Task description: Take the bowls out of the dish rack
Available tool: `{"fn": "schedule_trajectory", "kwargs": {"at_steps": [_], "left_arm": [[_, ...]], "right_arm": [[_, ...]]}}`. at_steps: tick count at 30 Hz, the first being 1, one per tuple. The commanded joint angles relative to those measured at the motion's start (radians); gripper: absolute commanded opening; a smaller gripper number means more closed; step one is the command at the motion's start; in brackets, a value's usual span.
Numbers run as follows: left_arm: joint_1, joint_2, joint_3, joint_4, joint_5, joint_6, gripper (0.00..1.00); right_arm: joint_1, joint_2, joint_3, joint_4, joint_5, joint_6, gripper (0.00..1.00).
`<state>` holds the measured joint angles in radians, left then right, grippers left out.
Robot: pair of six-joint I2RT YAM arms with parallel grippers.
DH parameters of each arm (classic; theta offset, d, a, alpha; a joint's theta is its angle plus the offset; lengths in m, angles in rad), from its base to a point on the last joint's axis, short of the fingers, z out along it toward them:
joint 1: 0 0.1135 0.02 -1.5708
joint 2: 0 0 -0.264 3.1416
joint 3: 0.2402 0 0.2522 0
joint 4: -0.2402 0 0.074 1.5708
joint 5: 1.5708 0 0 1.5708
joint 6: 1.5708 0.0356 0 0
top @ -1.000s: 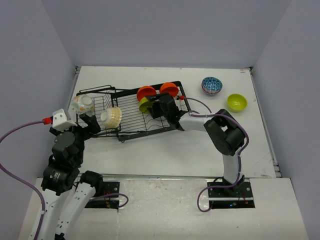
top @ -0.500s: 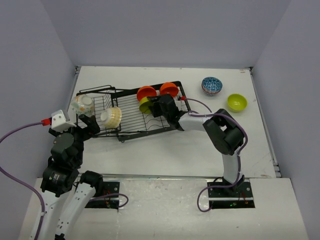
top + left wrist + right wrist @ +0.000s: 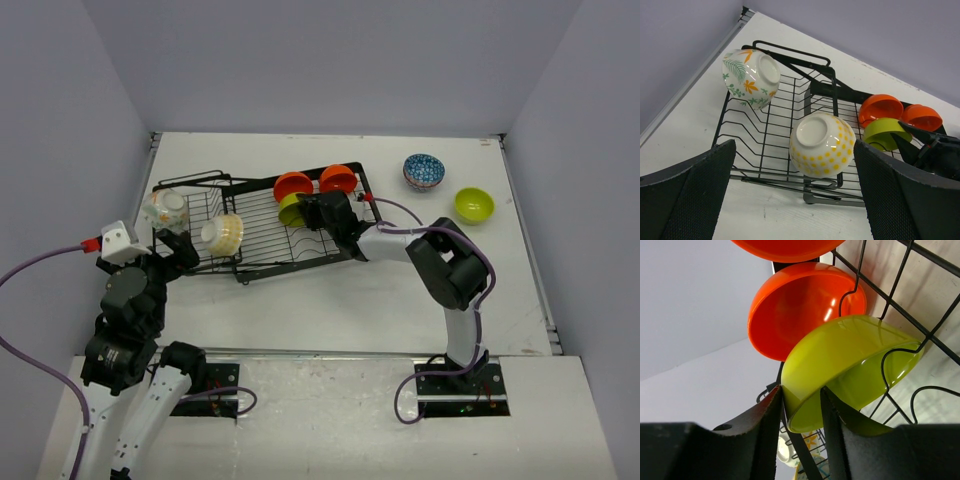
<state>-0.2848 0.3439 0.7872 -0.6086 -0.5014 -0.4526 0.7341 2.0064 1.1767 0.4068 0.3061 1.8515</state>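
Bowls in the dish rack (image 3: pixel 262 240): five, namely two orange bowls (image 3: pixel 293 184) (image 3: pixel 338 178), a green bowl (image 3: pixel 290 209), a floral bowl (image 3: pixel 165 209) and a dotted bowl (image 3: pixel 223 233).
Bowls out of the rack: a blue bowl (image 3: pixel 424 171) and a second green bowl (image 3: pixel 474 204).
Dish rack: black wire, lying askew on the white table (image 3: pixel 330 300) in front of both arms.
Orange bowls: on edge, side by side along the rack's far side, toward its right end.
Green bowl: on edge in a slot of the rack, just nearer than the left orange one, hollow side facing the near side.
Floral bowl: tipped over with its foot showing, at the rack's far left corner.
Dotted bowl: white with yellow spots, tipped with its foot up, at the near side of the rack's left half.
Blue bowl: upright on the table, off the rack's right end.
Second green bowl: upright, farther from the rack's right end than the blue one.
Right gripper (image 3: pixel 801 395): over the rack's right half, jaws narrowed, one finger outside the green bowl's rim and one inside; a firm grip cannot be told.
Left gripper (image 3: pixel 178 246): just off the rack's near left corner, jaws spread wide, holding nothing.
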Motion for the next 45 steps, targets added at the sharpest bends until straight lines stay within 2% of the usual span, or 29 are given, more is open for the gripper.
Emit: {"fn": "schedule_trajectory", "kwargs": {"at_steps": [1, 5, 13, 22, 29, 34, 38, 42, 44, 45], "left_arm": [[0.009, -0.011, 0.01, 0.027, 0.007, 0.003, 1.0], [0.009, -0.011, 0.01, 0.03, 0.015, 0.006, 1.0], [0.01, -0.011, 0.009, 0.032, 0.018, 0.008, 1.0], [0.01, -0.016, 0.01, 0.032, 0.015, 0.008, 1.0], [0.01, -0.017, 0.009, 0.029, 0.015, 0.008, 1.0], [0.01, -0.019, 0.009, 0.03, 0.011, 0.006, 1.0], [0.009, -0.016, 0.01, 0.029, 0.008, 0.006, 1.0], [0.01, -0.017, 0.009, 0.029, 0.011, 0.008, 1.0], [0.01, -0.019, 0.009, 0.029, 0.012, 0.008, 1.0], [0.01, -0.02, 0.009, 0.029, 0.014, 0.008, 1.0]], "right_arm": [[-0.001, 0.008, 0.017, 0.004, 0.065, 0.04, 0.37], [-0.002, 0.006, -0.011, 0.046, 0.065, 0.055, 0.29], [-0.002, -0.021, -0.051, 0.164, 0.051, 0.051, 0.01], [-0.002, -0.047, -0.098, 0.375, 0.025, 0.0, 0.0], [-0.01, 0.0, -0.08, 0.653, -0.053, -0.08, 0.0], [-0.013, -0.014, -0.074, 0.714, -0.105, -0.155, 0.0], [-0.021, -0.078, -0.123, 0.748, -0.134, -0.21, 0.0], [-0.074, -0.249, -0.218, 0.747, -0.208, -0.334, 0.0], [-0.122, -0.331, -0.242, 0.67, -0.31, -0.432, 0.0], [-0.18, -0.427, -0.261, 0.615, -0.352, -0.504, 0.0]]}}
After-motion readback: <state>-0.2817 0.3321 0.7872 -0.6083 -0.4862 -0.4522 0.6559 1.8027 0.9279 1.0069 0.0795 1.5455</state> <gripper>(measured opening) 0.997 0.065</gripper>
